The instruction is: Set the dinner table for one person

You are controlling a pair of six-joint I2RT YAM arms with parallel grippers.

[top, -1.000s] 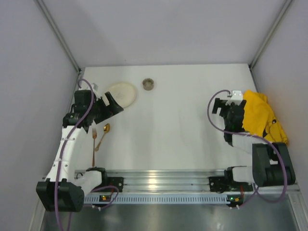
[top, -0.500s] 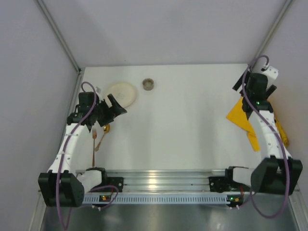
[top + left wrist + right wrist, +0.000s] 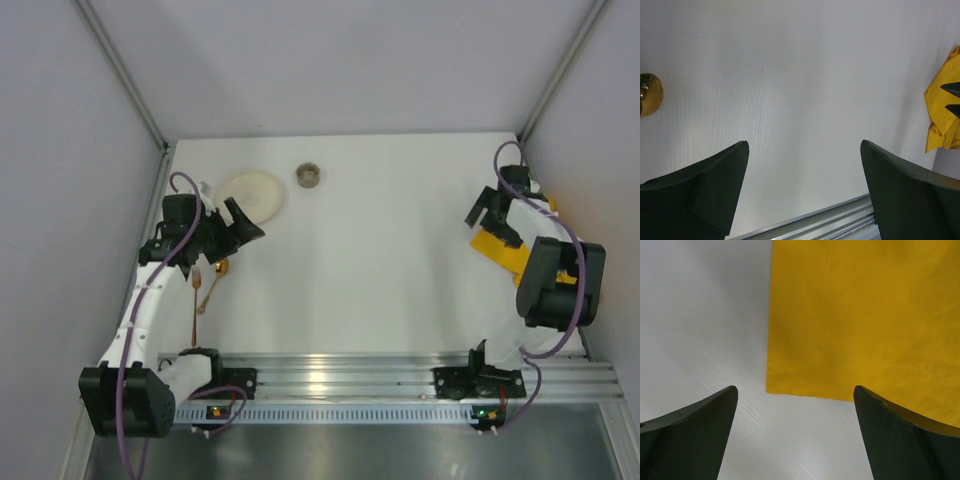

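Your right end effector (image 3: 485, 222) has swung back over the yellow cloth (image 3: 498, 252), fingers apart, ready to grab it.

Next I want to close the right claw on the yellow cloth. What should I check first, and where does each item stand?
1. Right claw open and empty: ok.
2. Edge of the cloth between its fingers: ok, a corner sits in the gap.
3. Claw low enough to pinch: cannot tell.
4. Left claw open, holding nothing: ok.
5. Plate, cup, spoon and fork apart from the cloth: ok, all on the left half of the table.
6. Cloth lying flat: cannot tell, the arm covers it from above.
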